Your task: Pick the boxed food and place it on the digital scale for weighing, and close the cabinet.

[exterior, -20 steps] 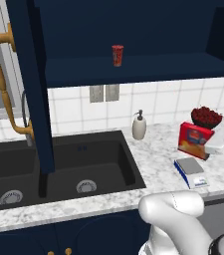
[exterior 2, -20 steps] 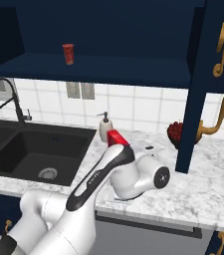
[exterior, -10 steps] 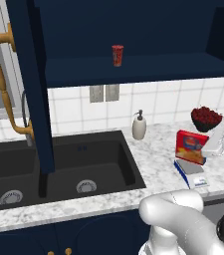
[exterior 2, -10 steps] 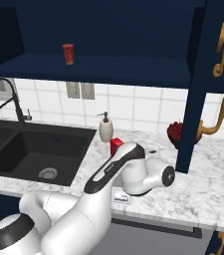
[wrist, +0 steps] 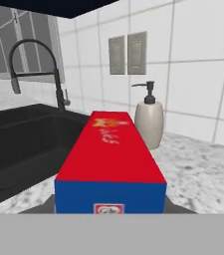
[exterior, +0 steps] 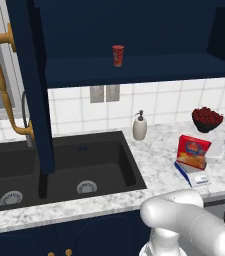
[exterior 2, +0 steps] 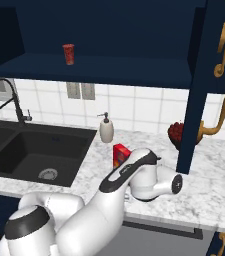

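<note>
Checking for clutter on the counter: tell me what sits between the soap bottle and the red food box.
Nothing; in the left base view, only bare marble counter lies between the soap bottle and the red food box.

You see a red box (exterior: 192,151) with yellow picture and blue end, scale (exterior: 190,174) blue-edged with white panel, navy cabinet (exterior: 134,30) with brass handles, black sink (exterior: 59,170), grey-white marble counter (exterior: 159,150), red cup (exterior: 118,55).
</note>
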{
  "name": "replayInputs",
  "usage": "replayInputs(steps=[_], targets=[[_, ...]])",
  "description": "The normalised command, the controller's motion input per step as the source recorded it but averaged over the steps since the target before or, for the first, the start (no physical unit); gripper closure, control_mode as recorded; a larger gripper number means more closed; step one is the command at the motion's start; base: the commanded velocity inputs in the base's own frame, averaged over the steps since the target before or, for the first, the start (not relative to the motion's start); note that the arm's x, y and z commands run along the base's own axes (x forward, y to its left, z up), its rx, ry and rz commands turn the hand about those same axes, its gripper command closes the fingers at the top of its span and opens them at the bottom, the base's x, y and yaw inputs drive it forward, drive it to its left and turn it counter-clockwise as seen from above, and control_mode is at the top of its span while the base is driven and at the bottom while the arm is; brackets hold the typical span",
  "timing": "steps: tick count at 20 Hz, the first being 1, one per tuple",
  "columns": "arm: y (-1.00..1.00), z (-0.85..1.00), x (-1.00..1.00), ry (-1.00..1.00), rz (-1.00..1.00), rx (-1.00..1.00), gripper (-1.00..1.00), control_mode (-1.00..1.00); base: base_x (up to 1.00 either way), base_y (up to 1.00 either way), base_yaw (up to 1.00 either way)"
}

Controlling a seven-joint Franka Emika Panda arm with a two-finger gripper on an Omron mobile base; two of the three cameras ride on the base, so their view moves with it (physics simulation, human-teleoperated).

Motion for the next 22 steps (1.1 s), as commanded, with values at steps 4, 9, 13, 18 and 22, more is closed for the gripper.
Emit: replayInputs(steps=[4, 9, 13, 18, 22], targets=[[0.00, -0.16, -0.24, 0.06, 0.03, 0.00, 1.00, -1.00, 0.00, 0.00, 0.00], [0.04, -0.20, -0.20, -0.01, 0.01, 0.00, 1.00, -1.00, 0.00, 0.00, 0.00], [0.08, -0.15, 0.00, -0.02, 0.00, 0.00, -1.00, -1.00, 0.00, 0.00, 0.00], [0.08, 0.00, -0.12, 0.00, 0.00, 0.00, -1.00, -1.00, 0.00, 0.00, 0.00], [0.23, 0.02, -0.02, 0.00, 0.00, 0.04, -1.00, -1.00, 0.00, 0.00, 0.00]])
